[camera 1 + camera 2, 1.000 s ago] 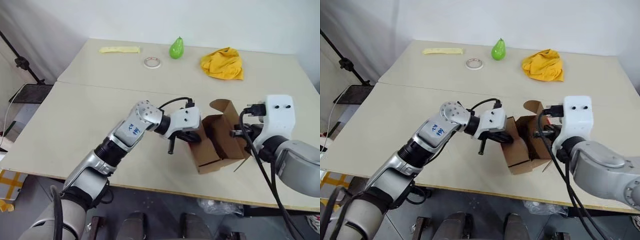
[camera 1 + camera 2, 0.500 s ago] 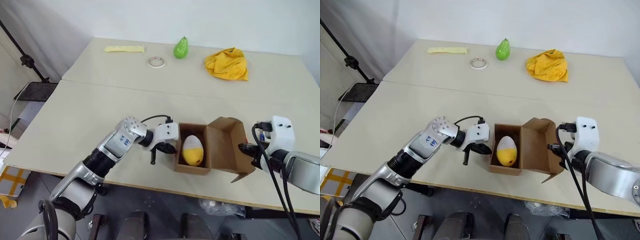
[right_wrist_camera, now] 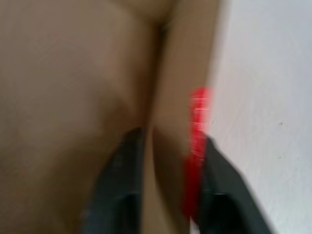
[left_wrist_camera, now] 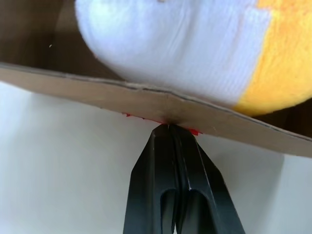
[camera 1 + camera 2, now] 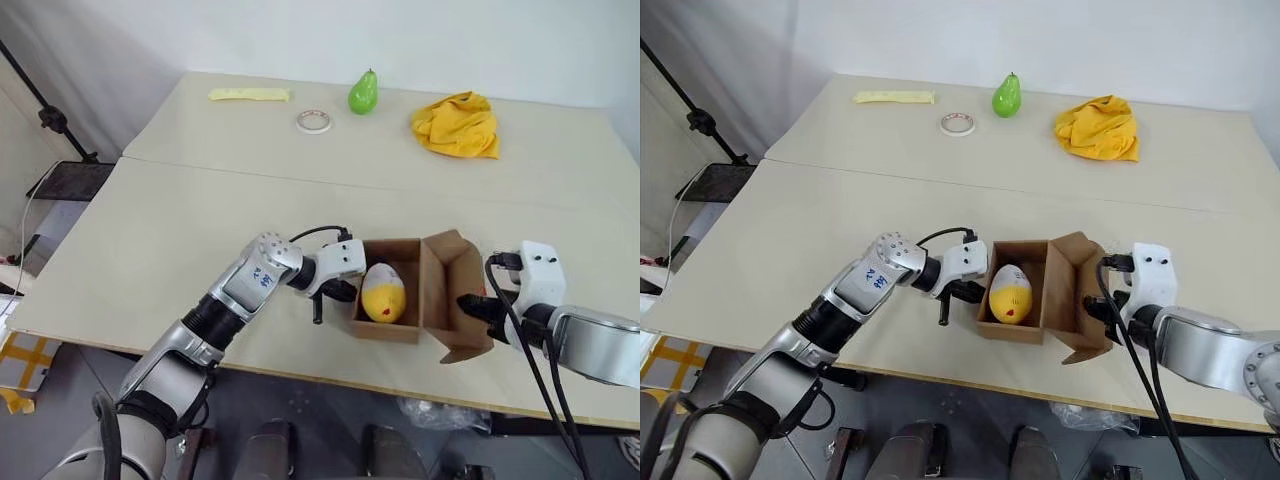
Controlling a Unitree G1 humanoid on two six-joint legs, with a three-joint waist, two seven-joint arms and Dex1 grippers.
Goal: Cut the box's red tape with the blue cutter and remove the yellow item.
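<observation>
The box [image 5: 385,331] stands open near the table's front edge, its lid flap [image 5: 455,300] folded out to the right. The yellow item [image 5: 383,295], egg-shaped with a white top, lies inside. My left gripper [image 5: 349,290] is shut, its tips [image 4: 168,127] against the box's left wall, where scraps of the red tape [image 4: 192,130] show. A slim dark part of the gripper hangs under that hand. My right gripper [image 3: 170,136] straddles the flap edge with its fingers apart, red tape [image 3: 197,141] beside one finger.
At the back of the table lie a pale yellow strip [image 5: 250,95], a white tape roll [image 5: 313,121], a green pear [image 5: 362,93] and a yellow cloth [image 5: 457,125]. A seam [image 5: 200,170] crosses the table. The front edge [image 5: 330,372] runs close below the box.
The box, a second ago held tipped up between both grippers, now rests flat and open with the yellow item showing. Both hands have sunk. The right gripper's fingers have parted on the flap.
</observation>
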